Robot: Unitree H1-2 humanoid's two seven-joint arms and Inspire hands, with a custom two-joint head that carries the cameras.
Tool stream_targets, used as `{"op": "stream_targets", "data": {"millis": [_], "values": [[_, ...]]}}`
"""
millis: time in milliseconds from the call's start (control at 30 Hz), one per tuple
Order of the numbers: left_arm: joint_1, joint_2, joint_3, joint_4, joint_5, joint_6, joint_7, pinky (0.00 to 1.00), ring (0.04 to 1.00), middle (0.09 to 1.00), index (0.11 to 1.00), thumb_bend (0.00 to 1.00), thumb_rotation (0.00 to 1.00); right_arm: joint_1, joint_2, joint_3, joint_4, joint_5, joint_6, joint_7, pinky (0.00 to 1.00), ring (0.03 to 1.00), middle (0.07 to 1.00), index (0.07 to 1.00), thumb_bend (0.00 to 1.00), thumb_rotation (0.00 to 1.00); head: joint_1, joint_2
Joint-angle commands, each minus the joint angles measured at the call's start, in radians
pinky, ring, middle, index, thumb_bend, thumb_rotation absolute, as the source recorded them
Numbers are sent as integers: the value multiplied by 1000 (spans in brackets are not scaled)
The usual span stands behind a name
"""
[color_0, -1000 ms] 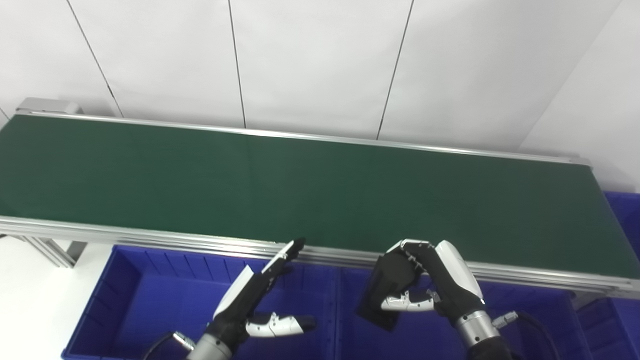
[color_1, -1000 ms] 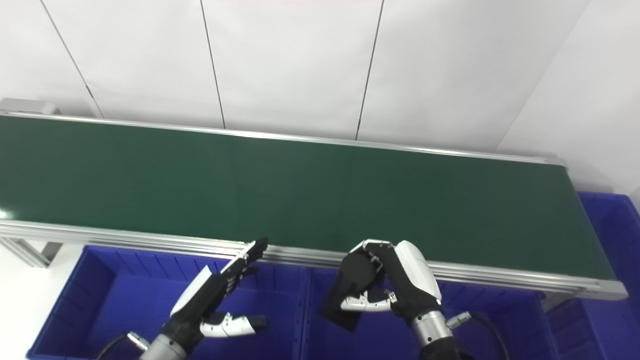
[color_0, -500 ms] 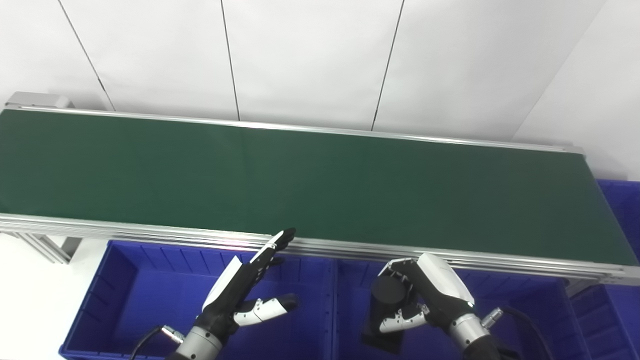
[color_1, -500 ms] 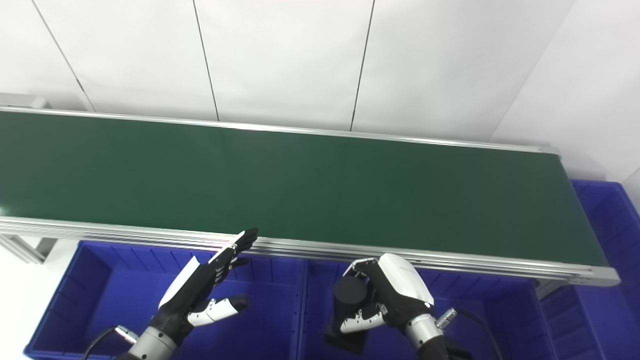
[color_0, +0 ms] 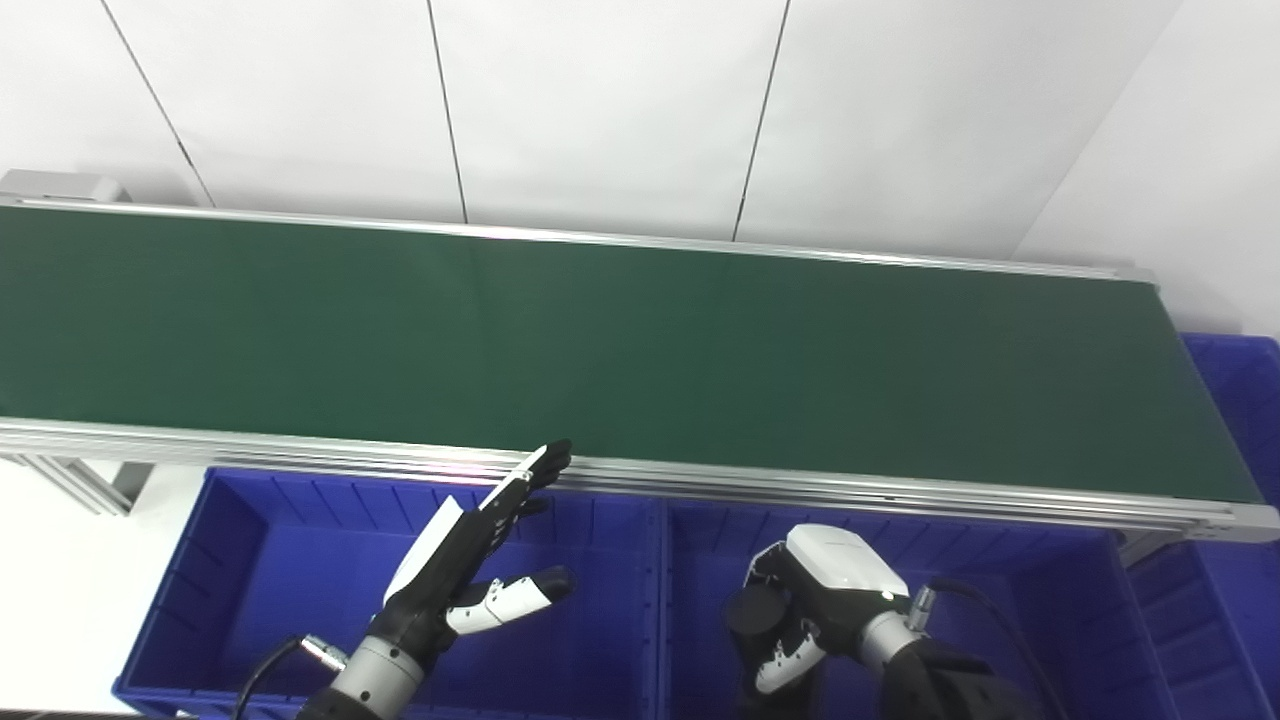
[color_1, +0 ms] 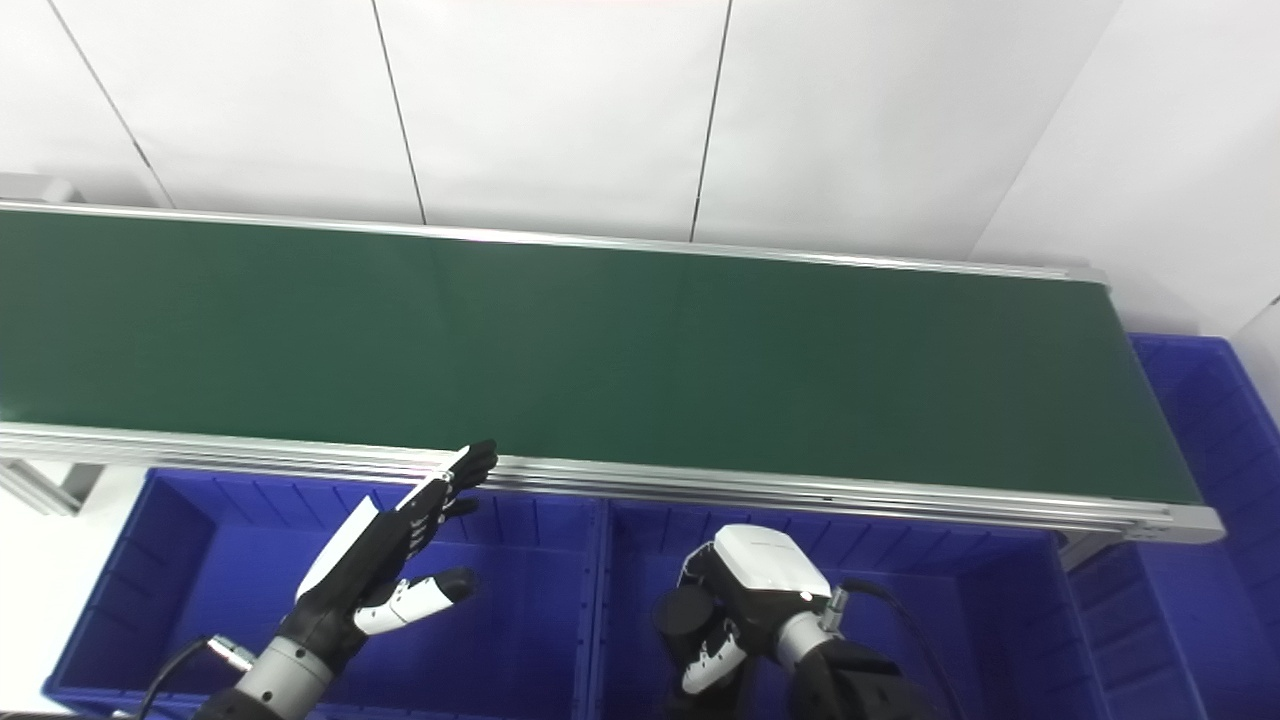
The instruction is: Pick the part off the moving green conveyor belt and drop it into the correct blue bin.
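The green conveyor belt (color_0: pixel 640 340) runs across the view with no part on it. My right hand (color_0: pixel 825 595) is low inside the middle blue bin (color_0: pixel 1010 600), its fingers curled around a black part (color_0: pixel 752 608) with a round end. The lower end of the part is hidden at the picture's bottom edge. My left hand (color_0: pixel 470 560) is open and empty, fingers stretched flat toward the belt's near rail, above the left blue bin (color_0: pixel 250 560). Both hands also show in the right eye view: left hand (color_1: pixel 385 570), right hand (color_1: pixel 750 590).
The belt's aluminium near rail (color_0: pixel 800 485) runs just beyond both bins. A third blue bin (color_0: pixel 1245 400) stands past the belt's right end. A divider wall (color_0: pixel 662 590) separates the left and middle bins. White wall panels stand behind the belt.
My right hand has come down from the belt's rail into the middle bin with the black part in it. The left hand has barely moved. The camera has shifted.
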Motion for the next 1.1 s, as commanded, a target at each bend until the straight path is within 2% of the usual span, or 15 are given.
{"op": "stream_targets", "data": {"millis": [0,33,100,233,333,400,433,500,533,600,700,867,1067], "values": [[-8,19,10,-23,-29,-41,-8,908,961,959,955,773,785,-1,16,11,-61,-86,8,3,881,916,911,866,711,148,-14,3],[-8,24,12,-22,-32,-45,-9,907,961,959,956,775,786,6,23,14,-72,-111,4,-5,922,950,935,884,739,192,-20,3],[-7,33,14,-22,-40,-50,-10,911,963,960,958,773,785,27,42,9,-93,-135,-4,-33,941,991,973,923,798,231,-28,2],[-4,41,18,-18,-68,-59,-14,912,959,957,953,777,773,96,77,-39,-129,-56,-82,-225,917,994,995,987,800,253,-37,1],[-3,45,21,-14,-75,-69,-17,908,953,953,949,781,769,150,113,-59,-145,-35,-122,-367,882,984,1000,999,881,257,-38,2],[-1,49,24,-16,-74,-71,-20,907,955,956,950,782,767,188,141,-77,-159,24,-155,-448,919,995,1000,1000,907,259,-44,3],[0,50,25,-18,-74,-71,-20,906,955,956,950,782,765,204,154,-86,-165,60,-174,-480,932,998,1000,1000,909,310,-45,4],[1,53,27,-19,-79,-69,-22,906,956,956,949,789,764,238,191,-114,-181,175,-210,-524,947,1000,1000,1000,926,320,-48,4],[2,54,29,-19,-82,-70,-22,906,956,956,949,791,764,258,213,-131,-194,251,-220,-527,948,1000,1000,1000,928,325,-50,2],[1,56,32,-9,-96,-80,-23,908,953,956,951,802,759,295,244,-159,-213,389,-241,-526,826,1000,1000,1000,943,425,-50,1],[-2,59,37,7,-105,-103,-22,901,952,961,953,809,755,318,261,-186,-215,517,-275,-527,841,998,1000,1000,955,465,-48,-5],[-7,57,36,23,-125,-125,-28,901,949,962,956,804,743,323,263,-204,-204,597,-290,-527,891,972,1000,1000,954,489,-44,-15],[-15,48,27,29,-120,-123,-28,906,948,959,962,811,749,320,249,-209,-196,618,-279,-524,879,962,1000,1000,952,478,-37,-22]]}}
